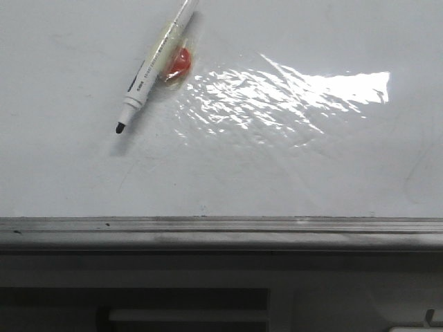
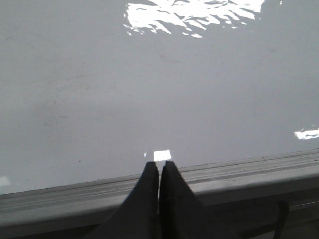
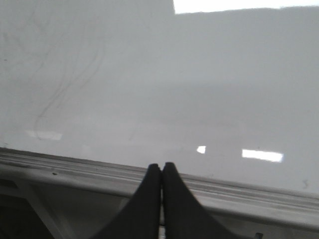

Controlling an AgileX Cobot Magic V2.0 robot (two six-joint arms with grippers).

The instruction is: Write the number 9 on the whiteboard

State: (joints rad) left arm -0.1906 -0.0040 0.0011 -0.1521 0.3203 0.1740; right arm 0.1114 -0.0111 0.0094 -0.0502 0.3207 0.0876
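The whiteboard (image 1: pixel 291 166) fills the front view, glossy white with a wrinkled glare patch (image 1: pixel 277 93) and a grey metal rail (image 1: pixel 221 228) along its near edge. No number 9 shows on it, only faint grey smudge curves (image 3: pixel 60 94). An uncapped white marker (image 1: pixel 154 62) with a black tip lies slanted on the board at the far left, next to a red cap-like piece (image 1: pixel 178 62). My left gripper (image 2: pixel 159 164) is shut and empty over the rail (image 2: pixel 224 172). My right gripper (image 3: pixel 161 166) is shut and empty over the rail (image 3: pixel 75 169). Neither gripper shows in the front view.
Below the rail in the front view lies a dark grey strip of table edge (image 1: pixel 221 277) with a lighter bar (image 1: pixel 187 315). A faint smudge curve marks the board at the far right (image 1: pixel 415 173).
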